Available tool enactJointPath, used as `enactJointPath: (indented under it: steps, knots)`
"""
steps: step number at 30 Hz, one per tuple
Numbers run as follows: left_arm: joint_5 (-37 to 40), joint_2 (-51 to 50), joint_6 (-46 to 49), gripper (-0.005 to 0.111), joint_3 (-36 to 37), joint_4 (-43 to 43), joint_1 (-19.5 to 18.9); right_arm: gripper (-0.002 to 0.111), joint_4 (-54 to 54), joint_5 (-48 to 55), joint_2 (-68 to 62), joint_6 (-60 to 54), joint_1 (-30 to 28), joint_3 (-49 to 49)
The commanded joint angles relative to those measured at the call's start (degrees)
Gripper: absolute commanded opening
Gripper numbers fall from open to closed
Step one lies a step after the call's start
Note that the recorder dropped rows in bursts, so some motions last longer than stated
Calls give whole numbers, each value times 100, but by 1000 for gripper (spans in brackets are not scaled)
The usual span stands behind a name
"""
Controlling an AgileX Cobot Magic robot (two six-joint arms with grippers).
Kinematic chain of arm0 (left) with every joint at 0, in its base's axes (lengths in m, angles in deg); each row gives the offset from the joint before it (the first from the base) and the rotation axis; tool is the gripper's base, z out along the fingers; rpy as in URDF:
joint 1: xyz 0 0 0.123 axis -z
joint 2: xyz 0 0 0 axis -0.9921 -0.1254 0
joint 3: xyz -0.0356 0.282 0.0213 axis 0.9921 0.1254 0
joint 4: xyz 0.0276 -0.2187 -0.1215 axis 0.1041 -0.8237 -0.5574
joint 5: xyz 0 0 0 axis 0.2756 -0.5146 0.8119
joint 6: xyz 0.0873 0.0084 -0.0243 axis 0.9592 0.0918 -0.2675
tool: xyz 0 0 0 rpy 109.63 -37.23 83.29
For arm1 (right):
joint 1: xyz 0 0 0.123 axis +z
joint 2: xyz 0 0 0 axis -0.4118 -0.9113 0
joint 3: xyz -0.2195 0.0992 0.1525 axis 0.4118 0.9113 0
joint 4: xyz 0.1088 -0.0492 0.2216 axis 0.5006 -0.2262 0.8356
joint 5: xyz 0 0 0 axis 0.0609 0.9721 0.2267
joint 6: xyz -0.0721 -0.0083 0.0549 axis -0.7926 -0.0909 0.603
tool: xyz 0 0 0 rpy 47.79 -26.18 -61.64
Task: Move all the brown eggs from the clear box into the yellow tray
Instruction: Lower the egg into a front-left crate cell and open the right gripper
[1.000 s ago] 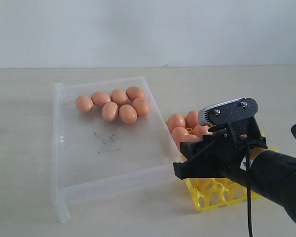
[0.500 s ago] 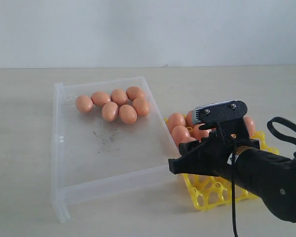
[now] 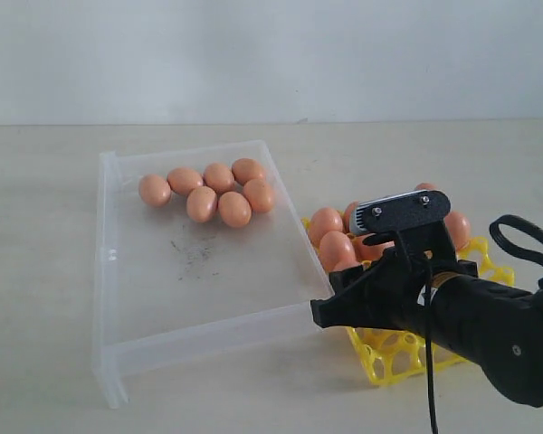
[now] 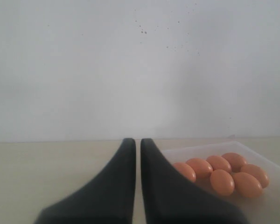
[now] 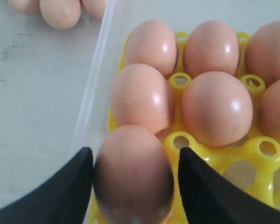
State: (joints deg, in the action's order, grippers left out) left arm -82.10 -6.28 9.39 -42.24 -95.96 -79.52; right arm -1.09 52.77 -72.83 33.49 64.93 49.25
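My right hand (image 5: 134, 154) hangs over the bright yellow plastic lattice tray (image 3: 394, 357). Its fingers are spread either side of one smooth orange-brown egg (image 5: 133, 179), which sits in an edge cup beside the box wall. A sliver of yellow shows past the egg, so I'm not pinching it. Seven brown eggs (image 3: 202, 204) lie clustered at the far end of the shallow clear plastic box (image 3: 163, 289) on the pale table (image 3: 36, 226). My left hand (image 4: 137, 141) is empty, fingers nearly together.
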Motion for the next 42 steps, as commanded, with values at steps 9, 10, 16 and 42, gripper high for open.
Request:
enactJointPath:
  steps: [9,10,16,42]
  knots:
    - [-90,-23,26,4,-13,-26,16,52,206,-258,21,-501,-7,-13]
    - [-90,-23,26,4,-13,-26,16,52,206,-298,21,-501,-7,-13]
    - [-90,-23,26,4,-13,-26,16,52,211,-362,50,-501,-7,-50]
    - [-90,-23,26,4,-13,-26,16,0,211,1500,732,-1076,-7,-115]
